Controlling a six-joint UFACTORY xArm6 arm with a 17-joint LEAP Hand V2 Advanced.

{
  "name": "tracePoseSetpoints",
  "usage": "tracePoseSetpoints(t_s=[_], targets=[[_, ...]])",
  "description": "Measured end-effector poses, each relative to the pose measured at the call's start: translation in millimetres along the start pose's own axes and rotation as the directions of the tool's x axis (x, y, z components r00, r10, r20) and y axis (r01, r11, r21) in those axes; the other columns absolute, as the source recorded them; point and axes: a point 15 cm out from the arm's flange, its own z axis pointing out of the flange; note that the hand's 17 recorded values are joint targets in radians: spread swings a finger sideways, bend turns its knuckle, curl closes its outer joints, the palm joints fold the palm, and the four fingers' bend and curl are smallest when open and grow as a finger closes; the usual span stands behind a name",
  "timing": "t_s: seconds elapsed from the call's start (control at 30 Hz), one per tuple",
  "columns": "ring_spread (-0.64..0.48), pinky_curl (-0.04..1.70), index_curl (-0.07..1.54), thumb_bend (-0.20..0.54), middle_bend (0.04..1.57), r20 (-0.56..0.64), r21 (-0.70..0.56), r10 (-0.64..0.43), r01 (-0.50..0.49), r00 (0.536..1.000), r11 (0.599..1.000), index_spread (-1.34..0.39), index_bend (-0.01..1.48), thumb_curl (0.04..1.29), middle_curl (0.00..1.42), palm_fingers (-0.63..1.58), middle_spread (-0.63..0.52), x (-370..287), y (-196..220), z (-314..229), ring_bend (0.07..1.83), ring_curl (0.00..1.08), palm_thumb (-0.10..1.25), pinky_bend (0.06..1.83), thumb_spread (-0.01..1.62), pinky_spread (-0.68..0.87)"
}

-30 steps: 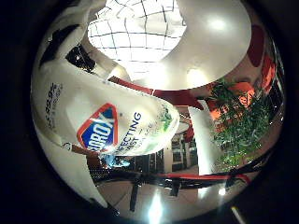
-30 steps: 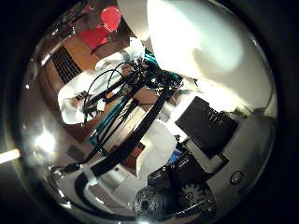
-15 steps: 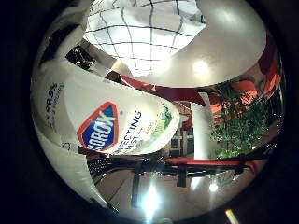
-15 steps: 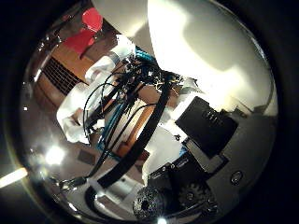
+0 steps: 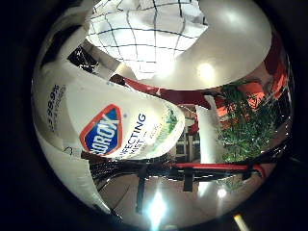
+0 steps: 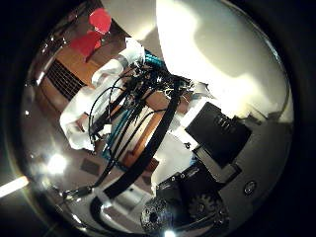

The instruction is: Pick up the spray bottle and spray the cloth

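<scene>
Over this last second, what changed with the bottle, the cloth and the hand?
The whole view has shifted, so the hand moved: the checked cloth now fills more of the little finger side view. The spray bottle stays just as close against the palm, so it was carried along, not let go. Nothing newly grasped or released.

Dim, glary ceiling lights, warped edges

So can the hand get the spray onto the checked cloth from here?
Probably yes: the spray bottle sits close against the palm, and the cloth lies beyond it with nothing between.
</scene>
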Motion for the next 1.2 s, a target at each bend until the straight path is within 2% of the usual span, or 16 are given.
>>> tracePoseSetpoints(t_s=[0.13,0.3,0.47,0.6,0.77,0.9,1.07,1.2], targets=[[-0.22,1.47,0.77,-0.016,1.42,0.005,0.030,-0.009,0.009,1.000,0.999,-0.19,1.20,0.88,0.70,1.12,-0.11,2.0,-6.0,-1.1,1.35,0.79,1.01,1.02,0.80,-0.15],[-0.22,1.48,0.77,-0.016,1.42,0.056,0.126,-0.091,0.083,0.994,0.989,-0.19,1.20,0.88,0.70,1.12,-0.11,-23.1,-6.1,-9.7,1.34,0.79,1.02,1.02,0.80,-0.15],[-0.22,1.49,0.77,-0.016,1.42,0.116,0.318,-0.227,0.180,0.967,0.931,-0.19,1.20,0.88,0.70,1.12,-0.11,-65.8,9.2,-31.4,1.34,0.79,1.03,1.01,0.80,-0.14],[-0.22,1.50,0.78,-0.017,1.42,0.115,0.500,-0.342,0.243,0.933,0.831,-0.19,1.20,0.88,0.70,1.12,-0.11,-99.1,20.9,-58.1,1.34,0.79,1.03,1.01,0.79,-0.14],[-0.22,1.50,0.78,-0.014,1.42,0.123,0.689,-0.497,0.286,0.859,0.665,-0.19,1.19,0.88,0.70,1.12,-0.11,-137.1,36.1,-95.2,1.34,0.80,1.03,1.01,0.78,-0.14],[-0.22,1.50,0.78,-0.016,1.42,0.088,0.793,-0.567,0.287,0.819,0.537,-0.19,1.19,0.88,0.70,1.12,-0.11,-153.2,46.3,-119.7,1.34,0.80,1.04,1.01,0.77,-0.14],[-0.22,1.51,0.79,-0.017,1.42,0.090,0.851,-0.658,0.285,0.747,0.441,-0.19,1.18,0.88,0.70,1.12,-0.11,-179.9,41.6,-124.9,1.34,0.80,1.04,1.01,0.77,-0.14],[-0.22,1.51,0.78,-0.018,1.41,0.074,0.909,-0.691,0.236,0.719,0.343,-0.19,1.18,0.88,0.70,1.12,-0.10,-196.8,20.3,-129.6,1.34,0.80,1.04,1.01,0.75,-0.14]])
